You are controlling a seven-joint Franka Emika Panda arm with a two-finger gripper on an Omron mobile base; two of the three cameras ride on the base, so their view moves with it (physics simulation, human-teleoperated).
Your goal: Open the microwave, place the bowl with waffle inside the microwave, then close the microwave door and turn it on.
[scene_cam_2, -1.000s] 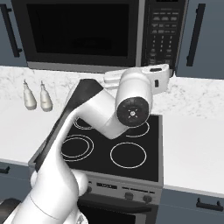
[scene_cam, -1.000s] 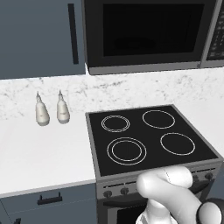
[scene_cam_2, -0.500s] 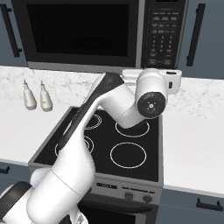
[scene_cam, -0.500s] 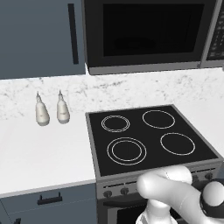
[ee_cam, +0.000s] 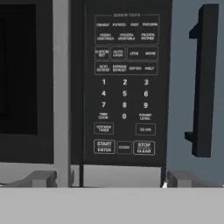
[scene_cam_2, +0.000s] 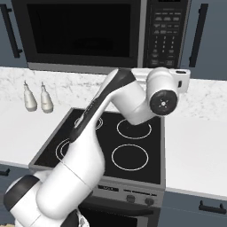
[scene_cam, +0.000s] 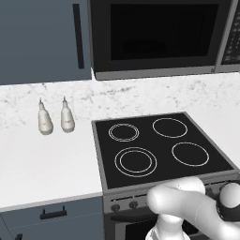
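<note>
Arm (scene_cam_2: 102, 119) reaching up and far over the cooktop (scene_cam_2: 115, 144), hand (scene_cam_2: 170, 84) level just below the keypad strip (ee_cam: 124, 83), fingers (ee_cam: 41, 178) pointing at it, spread wide apart. Microwave (scene_cam: 159, 37) mounted at the far wall above the cooktop, microwave door (scene_cam_2: 82, 33) shut, glass dark. Two shakers (scene_cam: 56, 117) on the tabletop (scene_cam: 47, 164) at left, cabinet handle (ee_cam: 201, 83) just right of the keypad

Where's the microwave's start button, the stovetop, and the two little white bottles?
START/ENTER button (ee_cam: 104, 146), hand view, on its label at the keypad's bottom left.
Cooktop (scene_cam: 161, 145), left base view, on bare black glass between the rings.
White bottles (scene_cam: 45, 120), left base view, on the left bottle's body.
</note>
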